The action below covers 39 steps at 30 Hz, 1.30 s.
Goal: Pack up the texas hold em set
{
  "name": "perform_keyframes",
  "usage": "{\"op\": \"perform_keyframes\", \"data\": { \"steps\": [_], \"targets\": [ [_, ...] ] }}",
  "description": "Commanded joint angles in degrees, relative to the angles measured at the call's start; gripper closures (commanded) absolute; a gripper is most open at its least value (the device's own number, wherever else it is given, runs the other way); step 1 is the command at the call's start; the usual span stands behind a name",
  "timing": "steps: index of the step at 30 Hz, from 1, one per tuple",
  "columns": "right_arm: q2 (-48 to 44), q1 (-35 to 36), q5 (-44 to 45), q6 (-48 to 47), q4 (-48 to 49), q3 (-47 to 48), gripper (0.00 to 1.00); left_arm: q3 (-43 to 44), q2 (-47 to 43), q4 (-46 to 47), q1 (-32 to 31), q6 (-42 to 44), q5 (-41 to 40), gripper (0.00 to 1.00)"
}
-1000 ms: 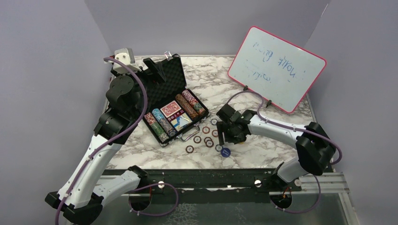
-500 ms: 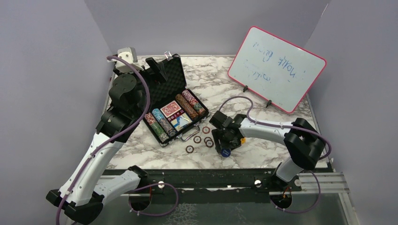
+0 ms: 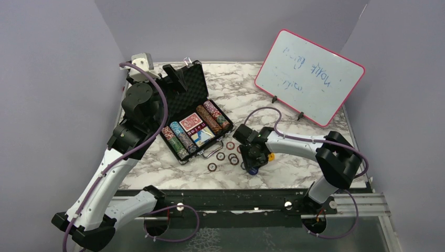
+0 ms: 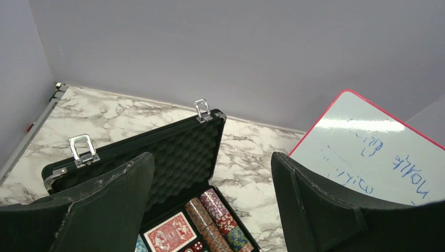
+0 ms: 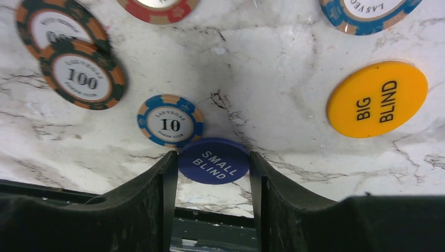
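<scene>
Partly done: chip rows (image 3: pixel 210 116), card decks (image 3: pixel 191 124) in open case (image 3: pixel 189 86). Remaining on surface (image 3: pixel 294 163): loose chips (image 3: pixel 221 156), yellow button (image 5: pixel 377 100), blue button (image 5: pixel 214 160). Right hand (image 5: pixel 212 164) close around blue button, grip unclear; left hand (image 4: pixel 211 160) wide open, empty.

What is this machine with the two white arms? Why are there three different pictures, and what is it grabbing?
It is a robot with two arms bolted to a marble table. One picture looks down from above. The other two come from small cameras on each wrist, so you see the fingers up close. On the table sits an open black case with poker chips and cards inside. Beside it lie loose chips and a yellow BIG BLIND button, and a whiteboard stands at the back. The right gripper pinches a blue SMALL BLIND button between its two fingers. The left gripper is open and holds nothing, up above the case.
</scene>
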Motion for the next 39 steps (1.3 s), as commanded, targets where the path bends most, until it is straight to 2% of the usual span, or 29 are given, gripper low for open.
{"op": "perform_keyframes", "data": {
  "steps": [1,4,8,15,21,31,39],
  "targets": [
    [-2.8,0.6,2.5,0.3,-1.7,5.0,0.52,0.3,-0.4,0.3,0.1,0.7,-1.4,0.15],
    [-3.1,0.6,2.2,-0.2,-1.8,8.9,0.52,0.7,-0.4,0.3,0.1,1.1,-1.8,0.15],
    [-0.3,0.7,2.2,-3.1,2.8,14.5,0.52,0.8,-0.8,0.3,0.1,1.7,-3.4,0.15],
    [15.5,2.3,2.6,-8.9,7.7,35.4,0.51,2.5,-0.3,0.5,0.1,3.0,-3.4,0.15],
    [28.4,2.9,2.2,-12.0,3.3,52.0,0.51,3.3,-0.9,-1.0,0.1,2.9,-3.5,0.15],
    [34.3,3.0,0.0,-15.2,2.6,56.7,0.49,3.1,-1.5,-1.1,0.1,2.4,-3.8,0.15],
    [33.8,3.0,-3.2,-15.7,0.4,57.5,0.42,3.0,-1.6,-1.3,0.1,2.7,-3.6,0.15]
  ]
}}
